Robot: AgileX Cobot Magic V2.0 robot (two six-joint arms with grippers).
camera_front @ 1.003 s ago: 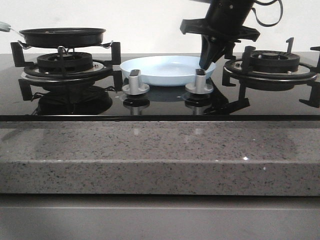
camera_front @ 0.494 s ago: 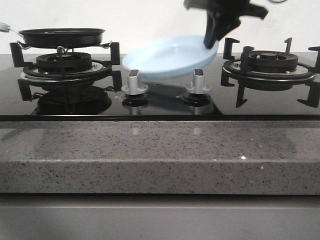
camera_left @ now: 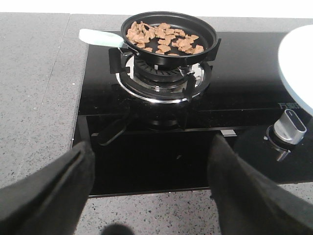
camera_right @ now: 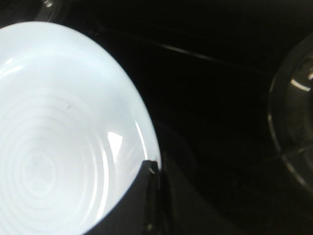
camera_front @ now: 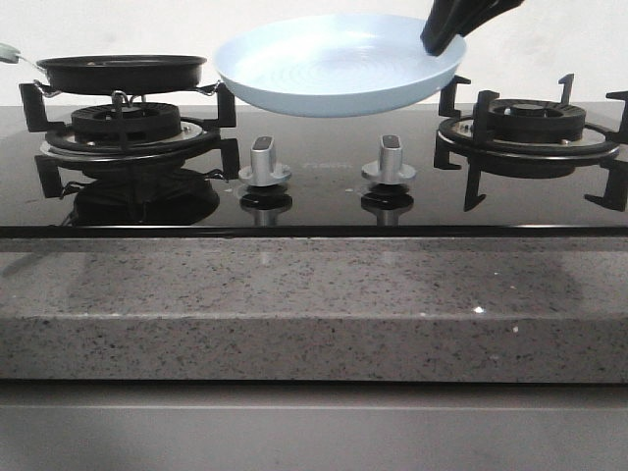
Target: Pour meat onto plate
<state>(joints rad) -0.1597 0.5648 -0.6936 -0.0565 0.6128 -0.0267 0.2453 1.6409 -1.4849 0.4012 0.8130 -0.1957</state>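
Note:
My right gripper (camera_front: 444,37) is shut on the right rim of the pale blue-white plate (camera_front: 334,64) and holds it in the air above the hob's middle, tilted toward the camera. The plate is empty; it also shows in the right wrist view (camera_right: 58,132) and at the edge of the left wrist view (camera_left: 299,63). The meat (camera_left: 164,38) lies as orange-brown slices in the black pan (camera_left: 168,34) on the left burner. In the front view the pan (camera_front: 123,71) hides the meat. My left gripper (camera_left: 149,176) is open and empty, near the hob's front edge, short of the pan.
The pan has a pale green handle (camera_left: 100,38) pointing left. Two silver knobs (camera_front: 265,162) (camera_front: 389,160) stand on the black glass hob. A bare burner grate (camera_front: 535,123) is at the right. The grey speckled counter (camera_front: 314,304) runs along the front.
My right gripper has lifted the plate off the hob and tilted it. The pan and left arm have not moved.

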